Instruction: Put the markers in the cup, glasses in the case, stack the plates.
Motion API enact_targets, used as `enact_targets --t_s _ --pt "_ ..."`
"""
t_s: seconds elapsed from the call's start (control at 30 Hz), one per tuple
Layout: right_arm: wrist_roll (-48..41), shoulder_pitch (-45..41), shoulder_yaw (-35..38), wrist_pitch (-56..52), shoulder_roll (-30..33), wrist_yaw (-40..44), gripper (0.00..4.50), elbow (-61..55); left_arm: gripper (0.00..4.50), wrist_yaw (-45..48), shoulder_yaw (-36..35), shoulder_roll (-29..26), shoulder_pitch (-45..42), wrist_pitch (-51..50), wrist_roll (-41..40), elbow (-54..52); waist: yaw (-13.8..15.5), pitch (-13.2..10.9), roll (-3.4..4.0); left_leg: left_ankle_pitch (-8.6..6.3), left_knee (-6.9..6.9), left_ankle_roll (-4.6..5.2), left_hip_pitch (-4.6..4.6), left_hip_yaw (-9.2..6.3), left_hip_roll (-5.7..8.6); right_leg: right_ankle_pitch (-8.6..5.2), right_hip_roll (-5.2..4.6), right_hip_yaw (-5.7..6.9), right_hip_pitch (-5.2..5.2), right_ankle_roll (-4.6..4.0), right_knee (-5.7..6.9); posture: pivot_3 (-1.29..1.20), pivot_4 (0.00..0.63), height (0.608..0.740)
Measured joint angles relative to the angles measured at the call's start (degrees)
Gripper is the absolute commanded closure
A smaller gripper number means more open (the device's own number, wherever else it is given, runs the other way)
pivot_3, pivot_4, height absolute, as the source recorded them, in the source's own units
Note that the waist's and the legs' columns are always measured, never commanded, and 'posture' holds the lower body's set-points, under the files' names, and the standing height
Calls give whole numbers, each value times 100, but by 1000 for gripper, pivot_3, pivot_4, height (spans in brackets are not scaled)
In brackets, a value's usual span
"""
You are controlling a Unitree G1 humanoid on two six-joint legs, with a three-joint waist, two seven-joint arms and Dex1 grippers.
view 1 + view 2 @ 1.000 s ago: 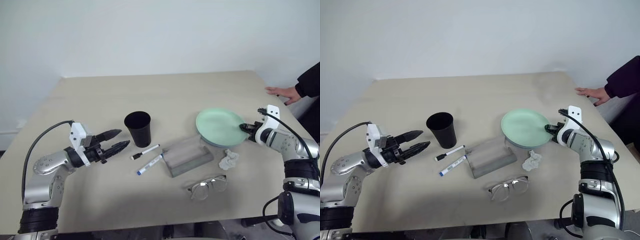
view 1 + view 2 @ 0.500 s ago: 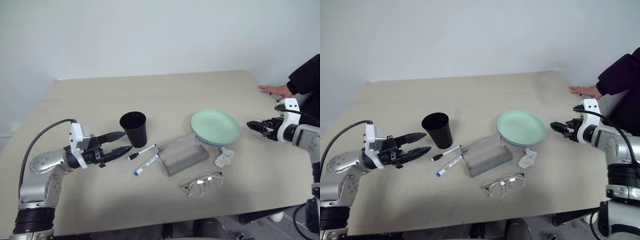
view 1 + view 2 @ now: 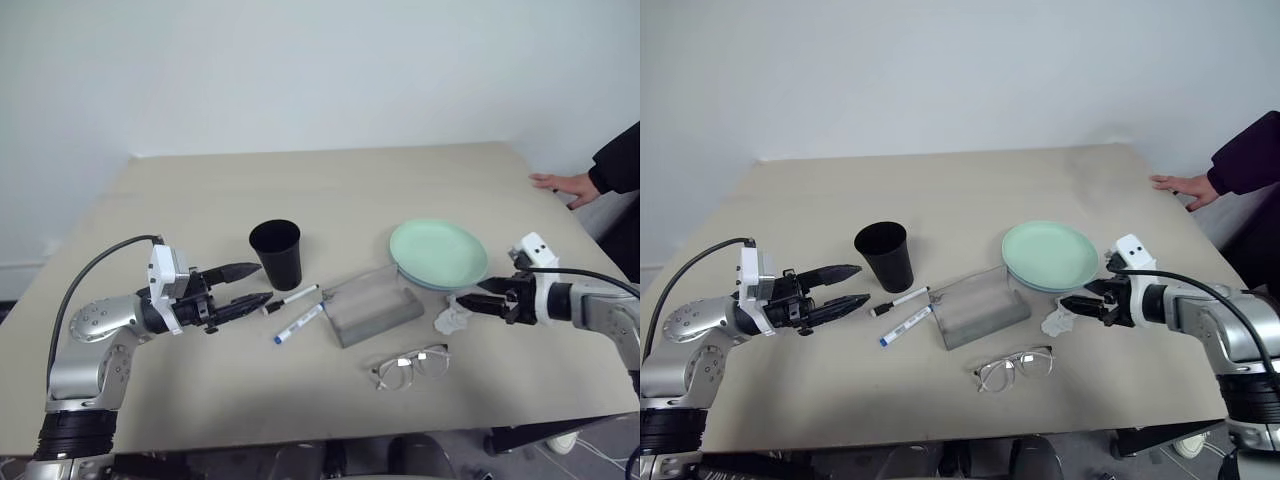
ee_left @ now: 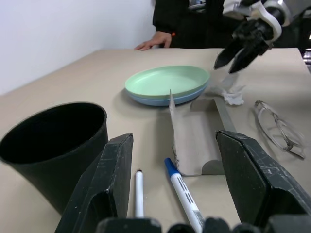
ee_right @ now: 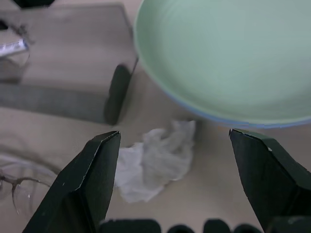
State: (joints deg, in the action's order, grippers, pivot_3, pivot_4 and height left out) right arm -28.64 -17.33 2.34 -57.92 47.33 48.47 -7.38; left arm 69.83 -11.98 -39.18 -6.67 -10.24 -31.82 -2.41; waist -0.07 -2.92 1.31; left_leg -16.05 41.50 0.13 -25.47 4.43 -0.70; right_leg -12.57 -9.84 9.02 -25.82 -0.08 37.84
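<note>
showing two markers, two plates, one cup

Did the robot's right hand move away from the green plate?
Yes. The right gripper was at the rim of the green plate; now it has pulled back toward the robot and hangs open over the crumpled tissue.

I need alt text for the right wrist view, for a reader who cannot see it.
An open end effector frames a crumpled white tissue lying on the table. Beyond it is the mint green plate stacked on a blue one, with the open grey case beside them.
</note>
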Motion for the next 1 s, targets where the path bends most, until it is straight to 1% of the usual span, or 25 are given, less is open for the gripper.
enact_targets --t_s 0.03,0.07,0.1,0.17,0.23,0.27,0.33,0.5,0.6,0.63,0.77,0.87,1.0 --pt "29 43 -53 4 -12 -29 629 3 1672 -13 15 5 -15 2 7 0 -20 -7 33 67 -23 448 8 -29 1 16 64 42 3 28 -18 0 0 727" --pt "65 66 -120 15 -42 -64 629 6 1672 -35 20 23 -15 2 18 3 -40 -9 21 35 -7 515 20 -30 -10 35 108 40 19 59 -50 0 0 727" --pt "75 66 -160 29 -50 -82 629 6 1672 -45 34 40 -14 2 22 3 -52 -14 15 36 -23 519 48 -27 -11 77 119 34 52 94 -98 0 0 727" --pt "96 48 -200 65 -88 -90 629 5 1672 -58 32 40 -14 10 27 3 -27 -17 9 36 -47 537 90 -19 4 96 125 2 101 111 -141 0 0 727" --pt "155 31 -259 103 -135 -125 629 22 1672 -63 32 40 -14 14 35 3 14 -18 7 35 -52 539 95 -18 4 105 142 -30 113 123 -175 0 0 727" --pt "188 0 -305 144 -182 -159 998 62 1672 -70 32 40 -14 18 39 3 30 -18 8 35 -64 539 95 -20 4 111 164 -40 114 129 -203 0 0 727" --pt "223 -44 -338 215 -288 -225 1466 185 1672 -101 32 40 -14 21 49 3 65 -18 3 36 -66 539 95 -22 5 117 180 -59 116 135 -217 0 0 727" --pt "411 -129 -379 348 -355 -311 3286 455 1672 -128 32 42 -14 34 61 3 68 -16 0 34 -72 543 93 -3 17 169 193 -94 100 128 -214 0 0 727" --pt "484 -128 -390 417 -349 -305 4404 472 1672 -161 32 45 -16 46 62 3 64 -14 -4 51 -100 520 93 16 16 181 203 -105 91 117 -210 0 0 727" --pt "523 -125 -403 442 -335 -289 4461 473 1672 -168 32 47 -17 53 62 3 64 -14 -4 52 -105 520 94 20 16 182 208 -107 89 117 -208 0 0 727" --pt "573 -118 -405 492 -187 -183 4461 474 1672 -189 32 51 -17 77 62 3 64 -14 -5 53 -117 520 95 28 14 183 232 -137 82 117 -207 0 0 727" --pt "463 -204 -255 479 -141 -13 4461 497 1672 -195 32 51 -17 78 61 3 62 -15 -6 54 -119 524 95 51 5 183 253 -173 71 118 -211 0 0 727" --pt "35 -955 248 448 -142 233 4461 740 1672 -178 32 50 -44 78 60 14 52 -19 -7 51 -118 573 97 97 -12 182 265 -207 53 117 -215 0 0 727"
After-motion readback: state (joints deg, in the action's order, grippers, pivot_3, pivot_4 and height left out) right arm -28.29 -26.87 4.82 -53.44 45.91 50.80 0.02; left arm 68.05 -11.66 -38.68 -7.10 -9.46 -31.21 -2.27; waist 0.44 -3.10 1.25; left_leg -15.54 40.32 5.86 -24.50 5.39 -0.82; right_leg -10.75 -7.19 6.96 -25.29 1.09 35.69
